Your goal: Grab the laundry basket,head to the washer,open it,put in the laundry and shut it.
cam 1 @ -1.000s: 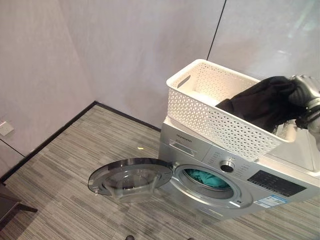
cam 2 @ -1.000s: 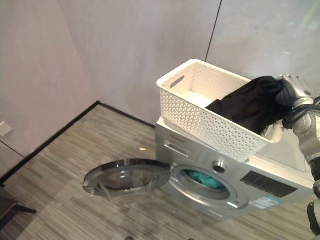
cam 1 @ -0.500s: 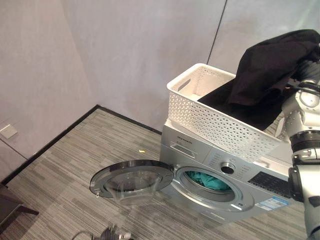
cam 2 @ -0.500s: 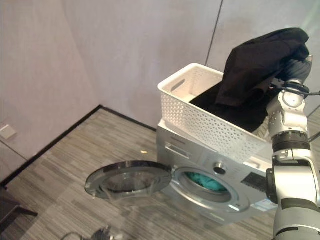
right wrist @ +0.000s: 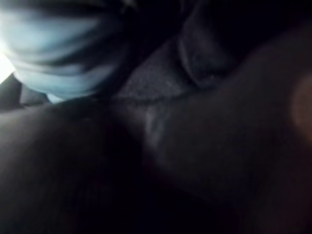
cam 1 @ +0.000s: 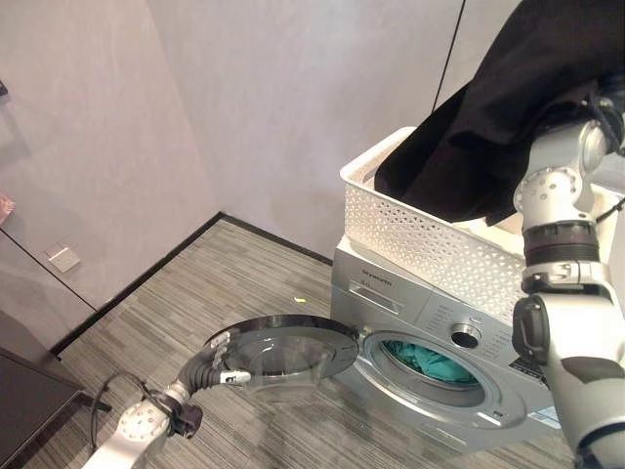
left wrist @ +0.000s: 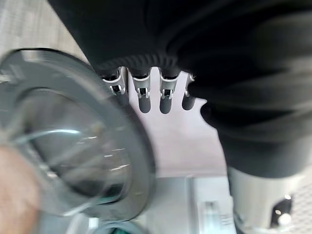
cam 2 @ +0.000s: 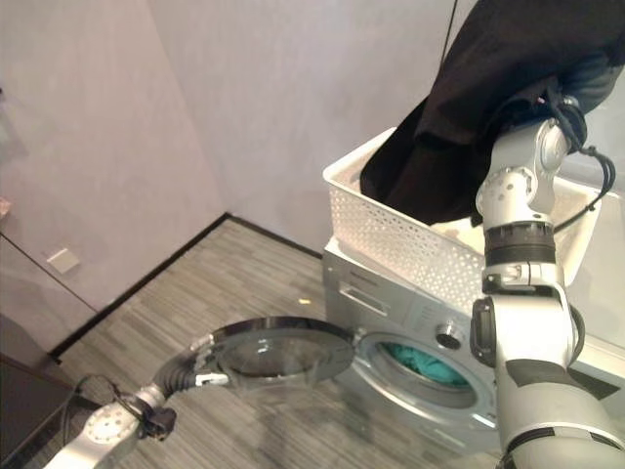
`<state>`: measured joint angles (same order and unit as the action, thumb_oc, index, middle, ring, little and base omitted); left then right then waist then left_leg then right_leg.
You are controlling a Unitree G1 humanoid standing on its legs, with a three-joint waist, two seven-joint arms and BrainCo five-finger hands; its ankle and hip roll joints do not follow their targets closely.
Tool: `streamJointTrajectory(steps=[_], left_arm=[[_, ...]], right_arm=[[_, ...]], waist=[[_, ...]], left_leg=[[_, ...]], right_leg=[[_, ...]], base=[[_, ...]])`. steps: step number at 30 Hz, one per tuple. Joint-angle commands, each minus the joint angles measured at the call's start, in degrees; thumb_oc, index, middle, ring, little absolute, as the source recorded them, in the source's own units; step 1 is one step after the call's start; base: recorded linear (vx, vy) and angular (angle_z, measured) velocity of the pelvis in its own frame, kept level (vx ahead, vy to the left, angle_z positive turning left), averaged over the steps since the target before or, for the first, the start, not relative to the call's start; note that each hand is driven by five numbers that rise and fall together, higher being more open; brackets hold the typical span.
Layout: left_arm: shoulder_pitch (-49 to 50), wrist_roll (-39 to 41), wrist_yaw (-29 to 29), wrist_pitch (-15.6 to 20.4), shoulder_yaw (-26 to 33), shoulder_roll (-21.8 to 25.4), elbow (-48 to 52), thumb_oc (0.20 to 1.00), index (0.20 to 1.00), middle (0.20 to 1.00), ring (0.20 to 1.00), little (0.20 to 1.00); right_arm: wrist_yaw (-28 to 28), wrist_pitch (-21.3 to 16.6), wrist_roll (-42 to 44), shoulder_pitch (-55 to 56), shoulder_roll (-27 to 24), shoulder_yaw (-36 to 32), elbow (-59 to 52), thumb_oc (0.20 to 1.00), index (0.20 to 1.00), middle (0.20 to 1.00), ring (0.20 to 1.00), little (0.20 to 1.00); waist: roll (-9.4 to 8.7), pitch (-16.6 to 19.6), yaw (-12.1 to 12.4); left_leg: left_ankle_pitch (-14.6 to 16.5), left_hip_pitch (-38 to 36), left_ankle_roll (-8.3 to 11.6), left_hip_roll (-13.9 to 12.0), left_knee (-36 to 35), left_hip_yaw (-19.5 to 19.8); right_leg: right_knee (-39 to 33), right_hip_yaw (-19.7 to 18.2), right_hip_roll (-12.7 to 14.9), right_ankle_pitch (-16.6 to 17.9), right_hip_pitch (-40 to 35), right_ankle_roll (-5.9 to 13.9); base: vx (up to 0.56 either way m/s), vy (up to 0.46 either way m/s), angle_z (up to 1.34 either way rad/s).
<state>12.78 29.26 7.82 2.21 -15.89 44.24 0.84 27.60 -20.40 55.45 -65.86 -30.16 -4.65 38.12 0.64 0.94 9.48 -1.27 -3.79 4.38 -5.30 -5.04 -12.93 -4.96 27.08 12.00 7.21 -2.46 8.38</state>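
One white laundry basket (cam 1: 420, 239) sits on top of one silver washer (cam 1: 410, 318), door (cam 1: 283, 347) open, teal cloth (cam 1: 430, 357) inside. My right robot hand (cam 2: 571, 83) lifts one black garment (cam 1: 508, 107) above the basket; its grip is hidden. My left robot hand (cam 1: 217, 366), fingers straight, moves up through the air in front of the door. Grey striped floor (cam 1: 244, 283), pale walls.

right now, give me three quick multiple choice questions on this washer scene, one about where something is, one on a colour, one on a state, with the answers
1. Where is the white laundry basket?
A. on the floor
B. on top of the washer
C. inside the drum

2. What colour is the laundry already in the drum?
A. teal
B. red
C. yellow

3. How is the washer door?
A. shut
B. removed
C. swung open

Answers:
1 B, the basket rests on the machine's top.
2 A, teal cloth shows through the round opening.
3 C, the door stands out to the side with the left hand moving up in front of it, while the right hand lifts the black garment above the basket.
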Motion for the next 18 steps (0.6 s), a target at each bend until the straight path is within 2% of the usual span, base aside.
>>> streamJointTrajectory(steps=[1,2,6,8,15,18], left_arm=[[-1.1,5.7,-0.2,4.2,4.4,5.6,5.0,1.0,1.0,1.0,1.0,1.0],[-3.2,7.8,-0.7,5.4,6.1,6.9,6.8,1.0,1.0,1.0,1.0,1.0],[-7.8,9.8,-1.8,7.1,7.1,7.1,7.8,1.0,1.0,1.0,1.0,1.0],[-11.7,13.9,-2.1,8.1,7.4,5.2,7.8,1.0,1.0,1.0,1.0,1.0],[-21.3,12.5,-3.8,9.7,3.8,0.5,6.0,1.0,1.0,1.0,1.0,1.0],[-26.3,10.5,-5.6,10.5,2.4,-2.6,4.3,1.0,1.0,1.0,1.0,1.0]], right_arm=[[-0.9,-5.5,0.4,-6.6,-1.4,2.0,-4.2,0.2,0.2,0.2,0.2,0.2],[-1.5,-6.3,1.4,-7.5,-1.2,3.4,-5.7,0.2,0.2,0.2,0.2,0.2],[-2.2,-7.0,2.9,-9.9,-1.8,4.8,-5.8,0.2,0.2,0.2,0.2,0.2],[-2.8,-7.8,4.0,-12.3,-1.5,6.5,-6.0,0.2,0.2,0.2,0.2,0.2],[-3.0,-9.2,5.0,-17.2,-1.4,8.8,-7.0,0.2,0.2,0.2,0.2,0.2],[-2.9,-9.6,4.5,-19.7,0.3,10.7,-7.8,0.2,0.2,0.2,0.2,0.2]], waist=[[-4.1,4.1,1.1],[-4.41,4.5,1.2],[-4.96,4.9,1.3],[-5.47,5.4,1.0],[-6.27,6.0,0.3],[-6.63,6.2,-0.4]], left_leg=[[-1.4,0.2,1.0,0.2,0.2,2.1],[-1.1,-0.1,1.19,0.1,0.3,2.3],[-0.9,-0.6,1.33,0.1,0.3,2.6],[-0.9,-1.0,1.42,0.1,0.3,2.7],[-1.3,-0.2,1.74,0.1,0.2,3.7],[-1.2,0.0,1.68,0.3,0.1,3.8]], right_leg=[[0.4,-1.7,4.0,2.2,-1.9,3.88],[0.5,-1.5,3.9,1.7,-2.4,3.95],[0.6,-1.3,3.8,1.3,-3.1,3.86],[0.6,-1.3,3.7,1.0,-3.5,3.72],[0.7,-0.4,3.7,0.9,-3.8,3.53],[0.7,-0.3,3.7,1.0,-3.6,3.42]], base=[[0.0,0.0,0.0],[0.0,-0.005,0.05],[0.0,-0.002,0.01],[-0.01,-0.003,0.05],[-0.01,0.0,0.04],[-0.01,0.005,0.11]])
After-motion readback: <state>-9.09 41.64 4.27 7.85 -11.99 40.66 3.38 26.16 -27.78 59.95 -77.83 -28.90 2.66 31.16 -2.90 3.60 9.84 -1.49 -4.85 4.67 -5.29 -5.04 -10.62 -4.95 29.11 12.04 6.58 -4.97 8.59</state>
